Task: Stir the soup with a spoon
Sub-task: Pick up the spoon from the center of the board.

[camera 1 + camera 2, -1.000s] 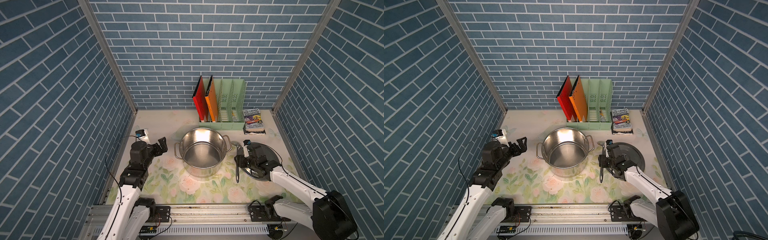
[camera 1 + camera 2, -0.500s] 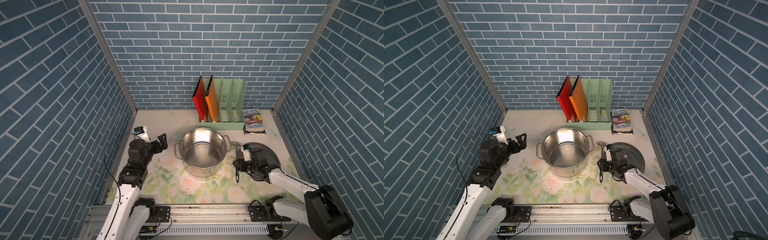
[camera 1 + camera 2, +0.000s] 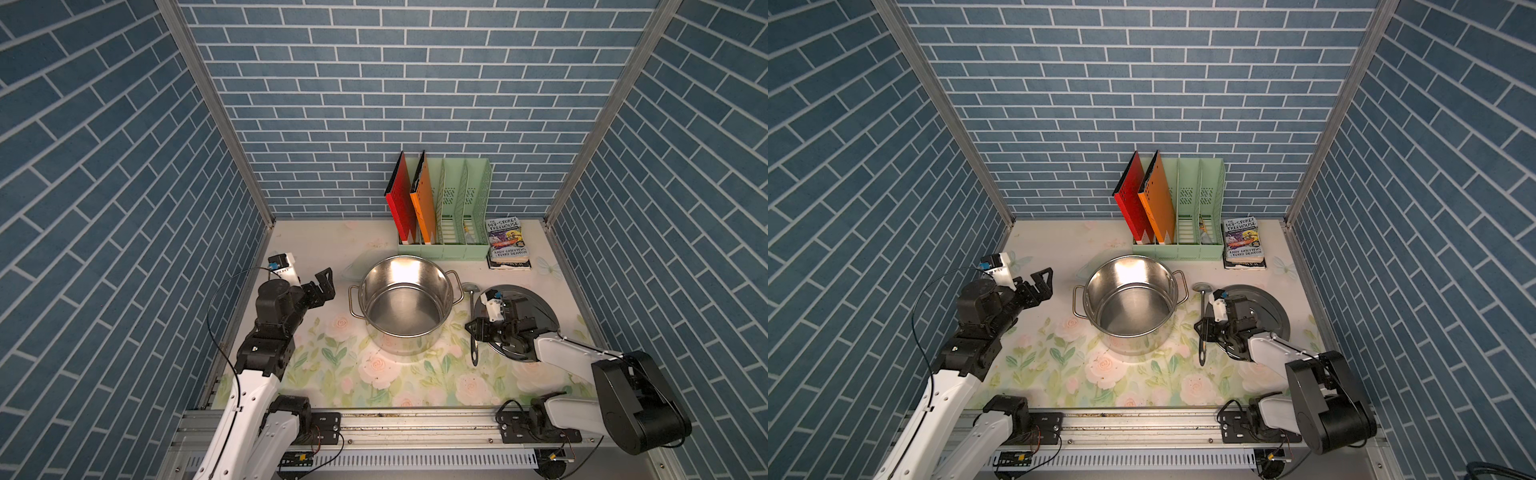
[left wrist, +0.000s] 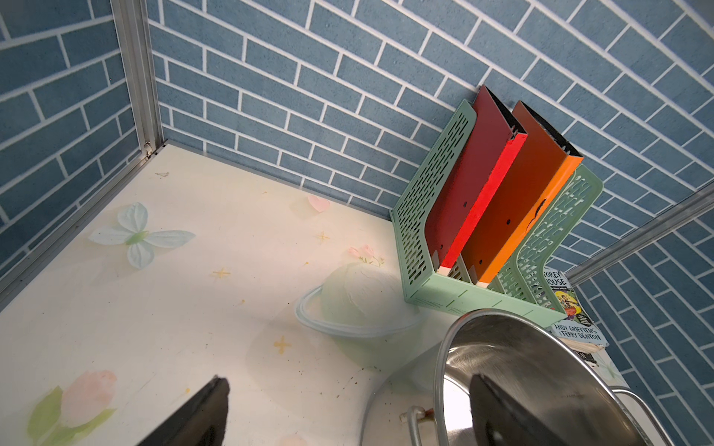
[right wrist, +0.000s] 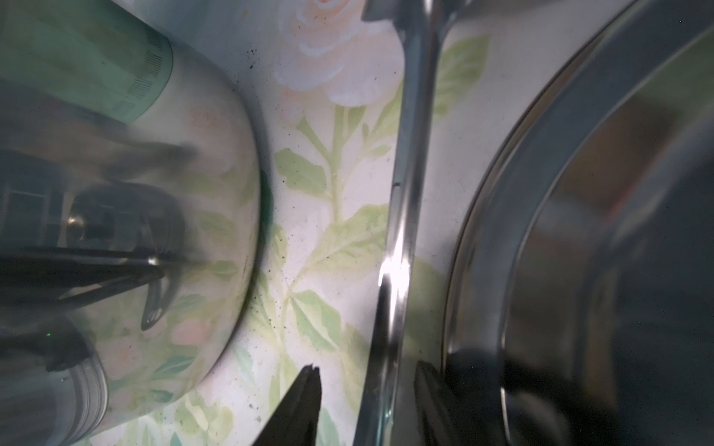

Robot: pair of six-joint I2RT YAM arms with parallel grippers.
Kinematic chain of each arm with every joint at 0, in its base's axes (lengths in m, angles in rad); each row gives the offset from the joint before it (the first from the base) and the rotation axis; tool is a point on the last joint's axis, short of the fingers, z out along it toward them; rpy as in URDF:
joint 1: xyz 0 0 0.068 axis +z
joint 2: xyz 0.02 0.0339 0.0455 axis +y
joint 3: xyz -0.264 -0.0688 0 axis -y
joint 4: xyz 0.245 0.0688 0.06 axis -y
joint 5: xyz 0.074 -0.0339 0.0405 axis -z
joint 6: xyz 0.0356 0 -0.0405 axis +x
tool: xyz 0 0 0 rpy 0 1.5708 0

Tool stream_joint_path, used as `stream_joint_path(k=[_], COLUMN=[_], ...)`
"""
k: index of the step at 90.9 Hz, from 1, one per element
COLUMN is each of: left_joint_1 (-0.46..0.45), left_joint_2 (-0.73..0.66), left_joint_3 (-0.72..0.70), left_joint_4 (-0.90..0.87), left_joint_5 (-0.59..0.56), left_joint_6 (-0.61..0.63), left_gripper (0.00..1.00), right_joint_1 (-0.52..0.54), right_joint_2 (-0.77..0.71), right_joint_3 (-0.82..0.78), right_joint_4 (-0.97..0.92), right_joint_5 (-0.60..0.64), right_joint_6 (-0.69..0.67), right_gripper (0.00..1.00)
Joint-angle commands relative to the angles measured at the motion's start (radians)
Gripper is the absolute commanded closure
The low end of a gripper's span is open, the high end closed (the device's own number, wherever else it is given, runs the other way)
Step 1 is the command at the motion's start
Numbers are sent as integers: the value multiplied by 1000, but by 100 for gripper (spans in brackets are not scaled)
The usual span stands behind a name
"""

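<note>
Blocking part of lid (image 3: 545, 308): right hand (image 3: 474, 329).

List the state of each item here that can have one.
pot: upright, uncovered, empty.
lid: off, lying flat.
spoon: lying flat between pot and lid.
right tool: open, straddling the spoon handle.
left tool: open, empty.
book: closed, lying flat.
red folder: standing in the rack.
orange folder: standing in the rack.

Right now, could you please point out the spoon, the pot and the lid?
spoon (image 3: 468, 286): a top view, on its round bowl.
pot (image 3: 405, 274): a top view, on its far inner wall.
lid (image 3: 541, 304): a top view, on its bare far part.
</note>
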Motion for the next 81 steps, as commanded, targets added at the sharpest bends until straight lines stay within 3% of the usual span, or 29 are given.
stream_joint_path(k=[1,20,52,81], left_joint_1=[-5,-5,-5,-6], left_joint_2=[-2,-2,3,39], left_joint_3=[15,16,16,42], left_joint_4=[10,29,59,188], left_joint_5=[10,50,129,259], left_joint_6=[25,61,131,207], left_gripper=[0,0,0,1], right_joint_1=[-13,-30,-61,-113], right_joint_2=[37,108,113,-6], right_joint_3=[-14,-7,-35,-13], right_joint_4=[66,115,190,252], right_joint_5=[-58,-98,-140,-258], right_joint_6=[-9,0,74,221], right_gripper=[61,71,97,100])
